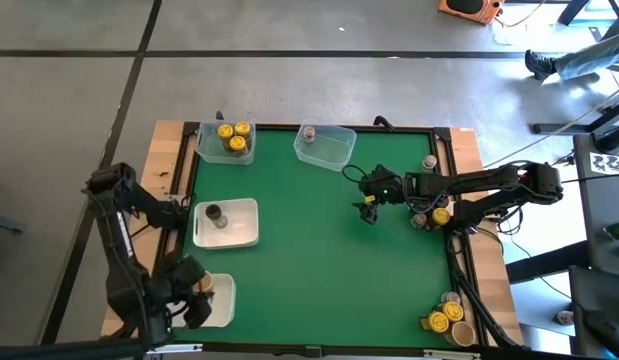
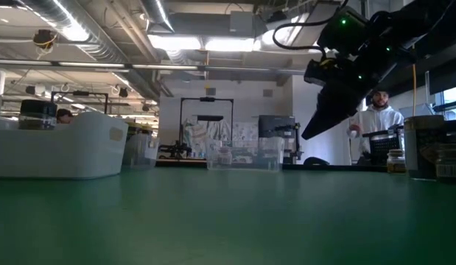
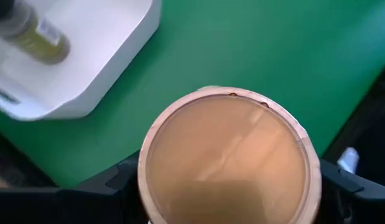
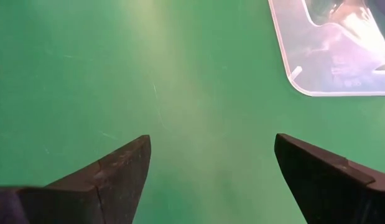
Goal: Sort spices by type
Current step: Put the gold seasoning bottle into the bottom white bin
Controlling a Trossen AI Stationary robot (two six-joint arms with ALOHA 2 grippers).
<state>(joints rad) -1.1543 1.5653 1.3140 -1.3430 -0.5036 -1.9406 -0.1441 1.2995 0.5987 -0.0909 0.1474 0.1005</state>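
we note the left gripper at the near left corner of the table, over a white tray, its fingers clamped on a wide tan-lidded jar that fills the left wrist view. just beyond it sits a second white tray with one dark-lidded jar inside. at the near right corner we see a cluster of yellow-lidded and tan-lidded jars on the table edge. farther in, the right gripper hangs above the bare green mat right of centre, fingers spread wide and holding nothing. more jars stand by the right edge beside that arm. at the far side, a clear tub holds yellow-lidded jars, and next to it a second clear tub holds one grey-pink-lidded jar. in the low view a person stands in the room behind.
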